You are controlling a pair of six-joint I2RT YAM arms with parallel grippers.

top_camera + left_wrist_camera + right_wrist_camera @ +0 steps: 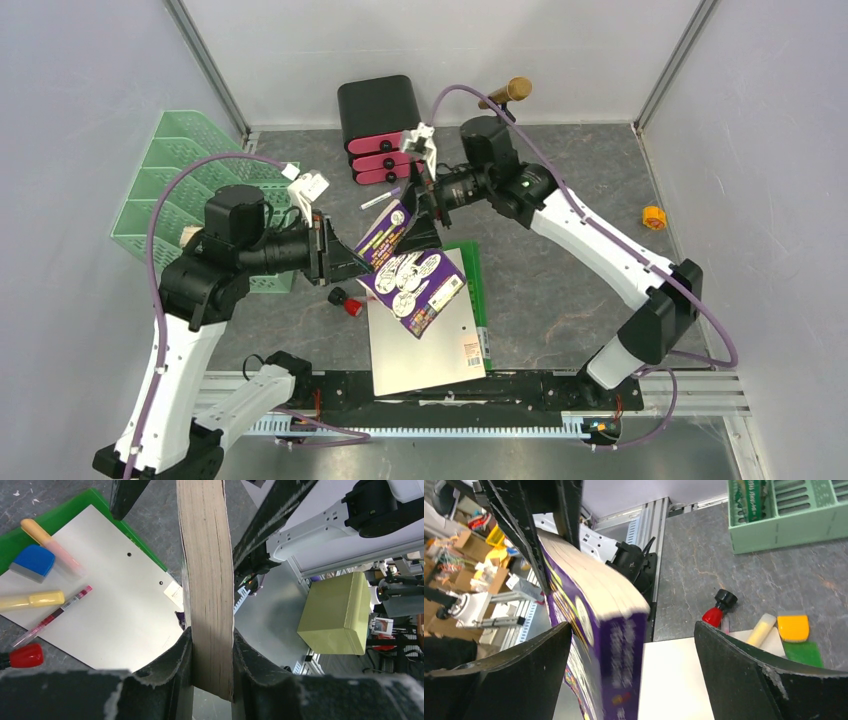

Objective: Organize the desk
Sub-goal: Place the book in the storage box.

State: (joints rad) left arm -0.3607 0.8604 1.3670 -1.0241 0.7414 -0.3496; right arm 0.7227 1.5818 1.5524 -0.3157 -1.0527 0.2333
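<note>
Showing two robot arms meeting over a purple book [410,280] printed with cartoon speech bubbles, held tilted in the air above the dark grey marbled surface [570,260], which spreads beneath the book on every side. The left claw [352,262] comes in from the book's left and pinches it, both fingers pressed against the covers with the cream page edges showing between them. The right claw [631,630] reaches in from behind the book with its jaws spread wide, one finger on each side of the spine. Clear space shows beside one finger, and whether the other touches the cover cannot be told. Directly below the book lies a pale grey sheet [425,350] on a green folder [478,290]. Just left of the book's lower corner a small red-capped black object [350,303] rests on the surface. Further left of the book stands a mint-green tiered tray [160,190]. Behind the book sits a black drawer box with pink fronts [380,125]. Well to the book's right lies a small yellow roll [653,217].
</note>
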